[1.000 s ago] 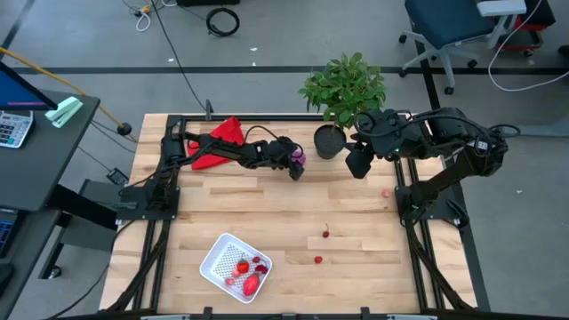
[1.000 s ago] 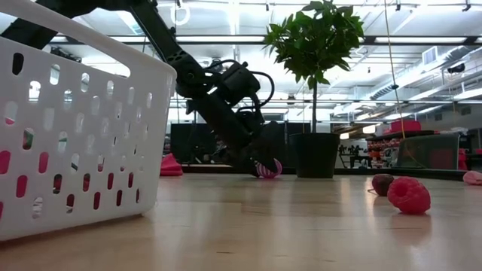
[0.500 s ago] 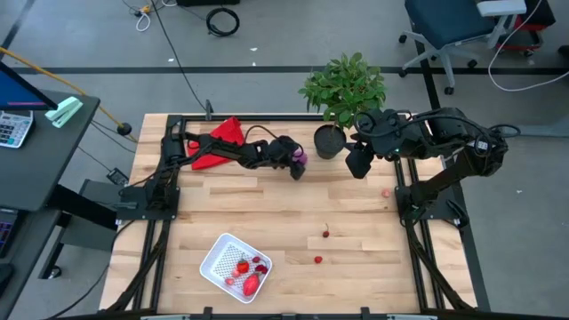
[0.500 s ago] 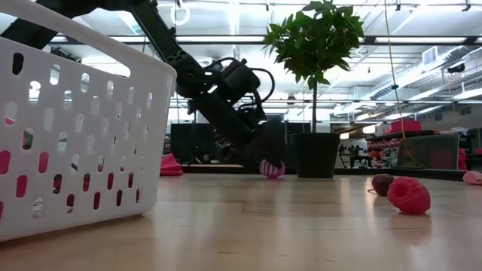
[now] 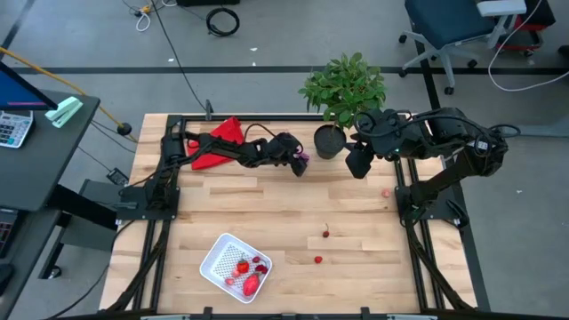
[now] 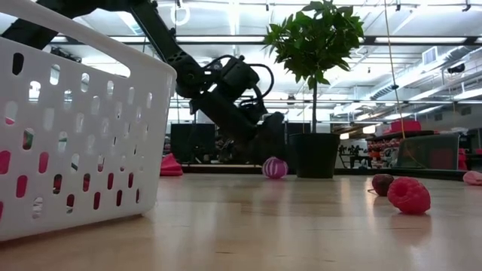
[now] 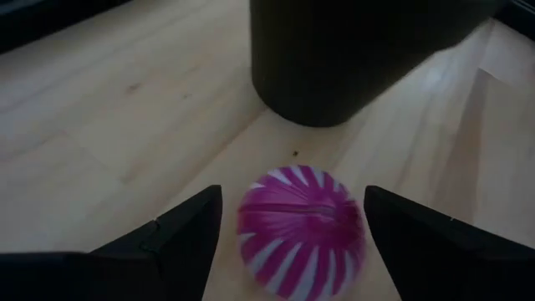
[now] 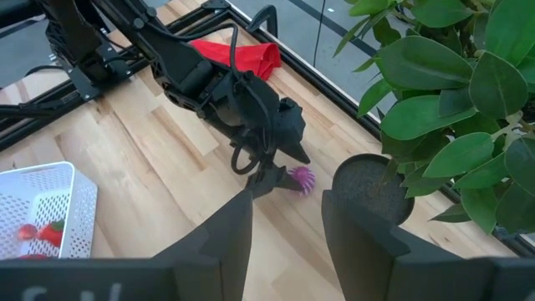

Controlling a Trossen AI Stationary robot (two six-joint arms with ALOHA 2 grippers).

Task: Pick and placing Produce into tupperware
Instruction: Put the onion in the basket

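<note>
Left gripper [image 5: 300, 164]: near the table's far edge, just beside the black plant pot [image 5: 328, 142]; fingers spread apart to either side of the small purple-and-white striped spiky ball [image 7: 301, 230], gripping nothing as far as the left wrist view shows. Ball resting on the wooden table top [image 5: 267, 209], between the fingers, contact with the pads not certain.

Right gripper [image 5: 358, 162]: waiting on the other side of the pot, toward the far right corner; fingers parted, empty.

Shallow white perforated plastic container with rounded corners [image 5: 216, 257]: near the table's front edge, left of centre, well apart from both grippers. Holding several small red fruit pieces [image 5: 248, 274], strawberry-like and cherry-like.

Outstanding on the table top: one tiny red fruit [image 5: 326, 235] and another [image 5: 318, 260] toward the front, right of centre; one pale pink piece [image 5: 386, 193] by the right edge; the striped ball at the far edge.

Not task items: crumpled red cloth [image 5: 220, 140] at the far left; green leafy plant [image 5: 345, 84] in the pot.

Progress, judged: roughly half done; several pieces already stowed, four left. Step in hand: securing the ball, then carrying it across the table to the container.
</note>
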